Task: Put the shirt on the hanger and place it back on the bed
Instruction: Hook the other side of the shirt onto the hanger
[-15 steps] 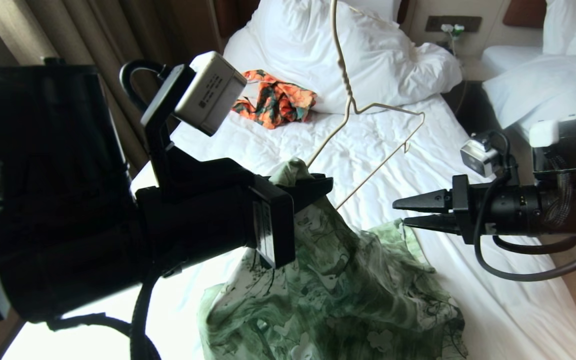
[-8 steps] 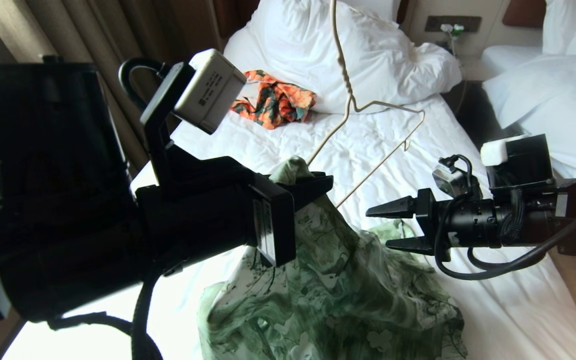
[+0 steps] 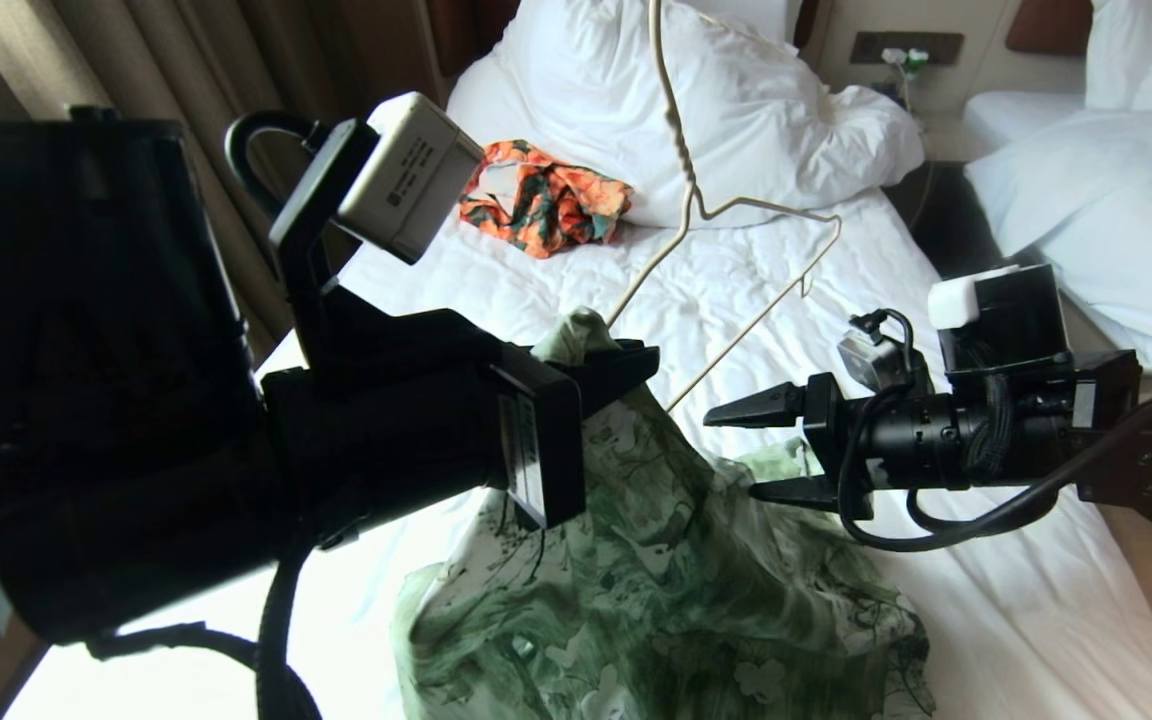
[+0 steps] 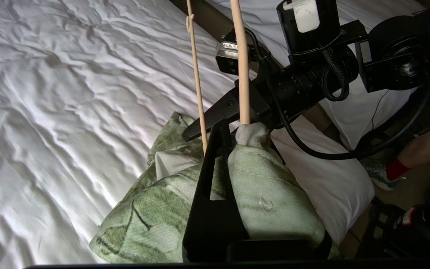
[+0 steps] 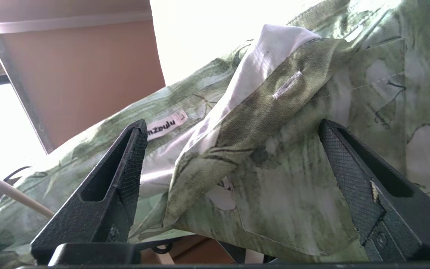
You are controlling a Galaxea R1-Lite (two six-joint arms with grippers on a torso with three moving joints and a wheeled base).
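We had spread the right gripper [image 3: 741,452] wide and advanced it toward the shirt [image 3: 676,590] (draped onto the bed [image 3: 986,620]); left gripper [image 3: 626,365] stayed clamped on shirt and hanger [image 3: 736,320], awaiting a second grasp.

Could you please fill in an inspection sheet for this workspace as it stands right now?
Surface: bed, wrinkled white sheet, big white pillow at its head.
Job's things: shirt lifted at one shoulder, the rest heaped on the sheet; hanger with one end inside that shoulder.
Clutter: orange floral garment beside the pillow.
Grippers: left claw shut on the shirt and hanger; right claw open, facing the collar.
Cables: black cable looping under the right arm.
Surroundings: curtain, second bed, a person's leg.
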